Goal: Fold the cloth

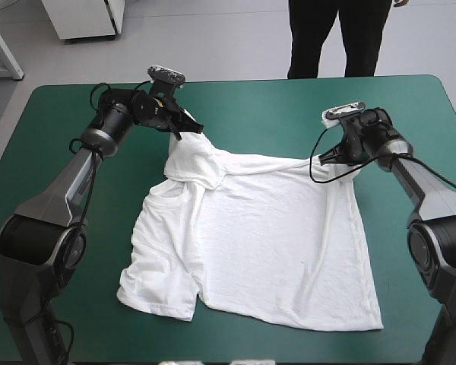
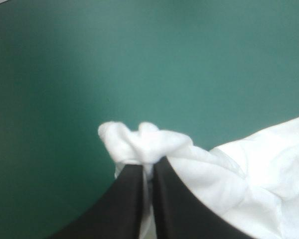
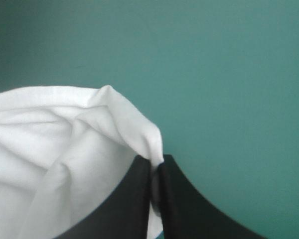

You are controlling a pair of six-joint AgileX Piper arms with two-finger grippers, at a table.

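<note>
The white T-shirt (image 1: pixel 251 243) lies mostly spread on the teal-green cover, its far edge lifted at both corners. My left gripper (image 1: pixel 188 126) is shut on the far left corner, a bunched sleeve; the left wrist view shows a white knot of T-shirt (image 2: pixel 142 142) pinched between the black fingers (image 2: pixel 124 199), gripper (image 2: pixel 147 167). My right gripper (image 1: pixel 336 161) is shut on the far right corner. In the right wrist view a fold of the T-shirt (image 3: pixel 89 149) runs down into the nearly closed gripper (image 3: pixel 155 167). A taut ridge of fabric stretches between the two grippers.
Bare teal-green cover (image 1: pixel 273 114) stretches beyond the grippers to the table's far edge, and more lies on both sides of the shirt. The near hem reaches close to the table's front edge.
</note>
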